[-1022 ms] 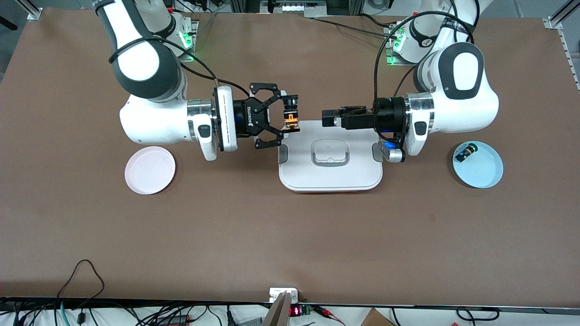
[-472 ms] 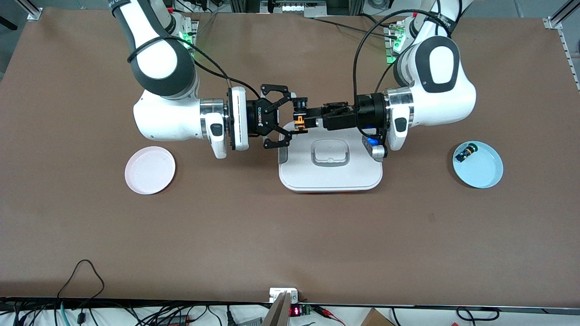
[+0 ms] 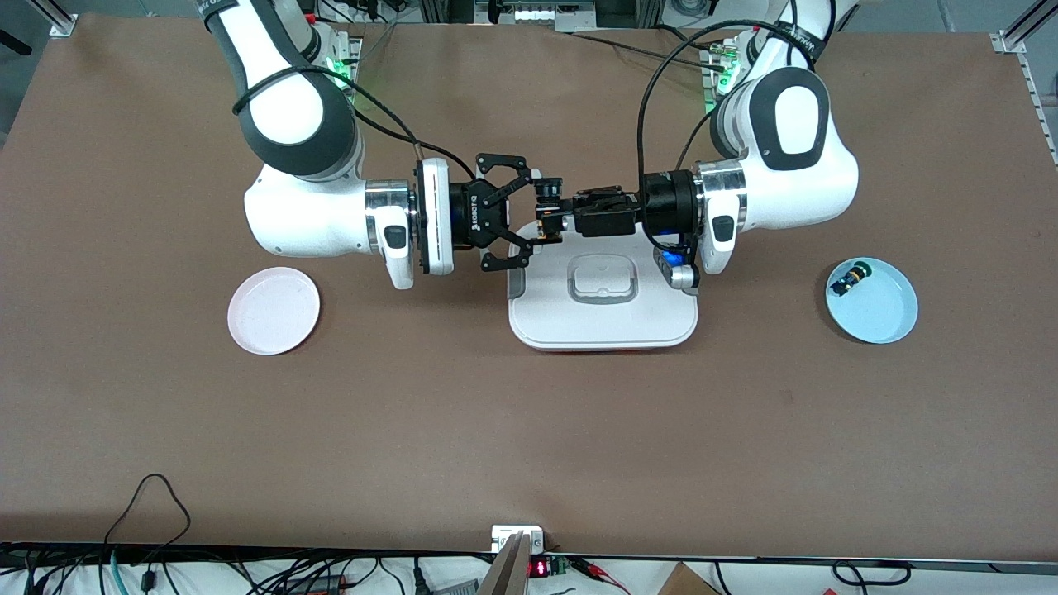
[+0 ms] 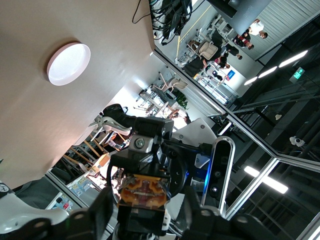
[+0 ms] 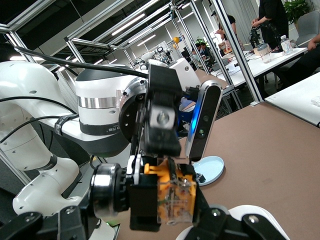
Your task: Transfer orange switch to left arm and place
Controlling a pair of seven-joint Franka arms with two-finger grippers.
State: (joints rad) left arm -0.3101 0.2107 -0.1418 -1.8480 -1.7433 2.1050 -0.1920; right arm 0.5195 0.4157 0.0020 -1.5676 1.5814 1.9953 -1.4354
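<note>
The orange switch (image 3: 545, 221) is held in the air over the edge of the white box (image 3: 603, 326) that is farther from the front camera. My right gripper (image 3: 534, 216), the open-linkage one, is shut on it. My left gripper (image 3: 562, 216), the slim one, faces it with its fingers open on either side of the switch. In the left wrist view the switch (image 4: 142, 192) sits between the left gripper's (image 4: 145, 217) fingers with a gap on each side. In the right wrist view the switch (image 5: 172, 197) is clamped in the right gripper (image 5: 165, 220).
A pale blue plate (image 3: 884, 314) with a black-and-blue switch (image 3: 851, 277) lies toward the left arm's end of the table. A white plate (image 3: 273, 310) lies toward the right arm's end; it also shows in the left wrist view (image 4: 69, 63).
Both arms moved toward each other over the box. The left gripper closed the gap and now has its open fingers around the switch held by the right gripper.
</note>
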